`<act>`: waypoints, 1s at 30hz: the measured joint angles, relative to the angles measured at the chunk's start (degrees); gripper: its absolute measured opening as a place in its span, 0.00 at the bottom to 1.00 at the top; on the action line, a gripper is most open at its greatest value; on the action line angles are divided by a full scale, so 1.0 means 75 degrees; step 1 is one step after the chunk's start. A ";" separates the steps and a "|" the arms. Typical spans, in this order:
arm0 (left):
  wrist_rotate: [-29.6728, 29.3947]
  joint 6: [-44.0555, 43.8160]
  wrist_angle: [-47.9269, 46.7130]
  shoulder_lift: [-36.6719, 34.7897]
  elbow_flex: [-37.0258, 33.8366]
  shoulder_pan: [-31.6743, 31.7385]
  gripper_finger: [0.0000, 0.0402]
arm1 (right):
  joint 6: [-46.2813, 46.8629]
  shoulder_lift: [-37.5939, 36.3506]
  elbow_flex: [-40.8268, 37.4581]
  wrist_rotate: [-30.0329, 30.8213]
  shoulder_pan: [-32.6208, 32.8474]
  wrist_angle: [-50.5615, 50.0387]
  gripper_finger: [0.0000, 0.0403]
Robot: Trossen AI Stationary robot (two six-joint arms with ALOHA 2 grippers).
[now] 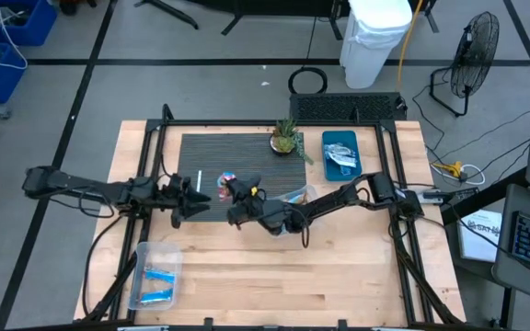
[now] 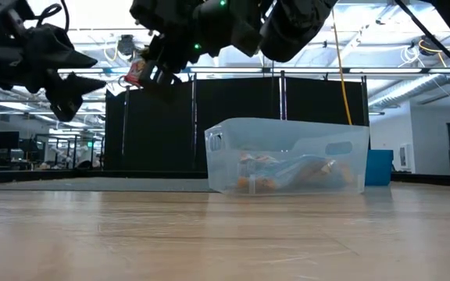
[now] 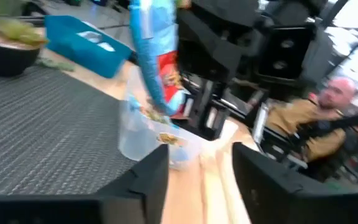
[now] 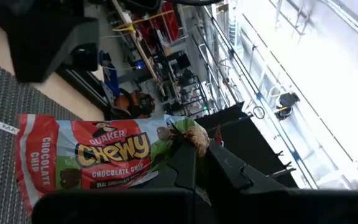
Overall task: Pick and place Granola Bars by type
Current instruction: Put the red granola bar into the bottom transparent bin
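My right gripper [image 1: 235,190] is shut on a red, blue and green Chewy granola bar [image 4: 86,158], held above the dark ribbed mat [image 1: 247,152]. The bar also shows in the low view [image 2: 136,72] and the left wrist view [image 3: 160,56]. My left gripper [image 1: 194,197] is open and empty, just to the left of the bar and facing it; its fingers show in its own wrist view [image 3: 197,177]. A clear bin [image 2: 287,156] with orange-wrapped bars stands under my right arm. My right gripper pinches the bar's green end [image 4: 169,140] between its two fingers. The rest of the bar sticks out past the fingertips toward my left gripper. The bar is lifted clear of the mat and the table.
A blue bin [image 1: 341,154] with silvery bars stands at the back right, and a small potted plant [image 1: 286,138] stands beside it. A clear bin [image 1: 155,274] with blue bars stands at the near left. A white strip [image 1: 198,181] lies on the mat. A person [image 3: 316,124] sits beyond the table.
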 joint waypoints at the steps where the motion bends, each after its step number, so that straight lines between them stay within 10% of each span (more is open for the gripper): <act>1: -0.0153 -0.0104 0.0078 0.0105 0.0000 0.0005 0.46 | 0.0076 -0.0001 0.0000 -0.0005 -0.0028 0.0001 0.03; 30: -0.1142 -0.1309 0.3094 0.3123 0.0325 -0.0001 0.54 | 0.0461 -0.0003 0.0000 -0.0061 -0.0090 0.0000 0.03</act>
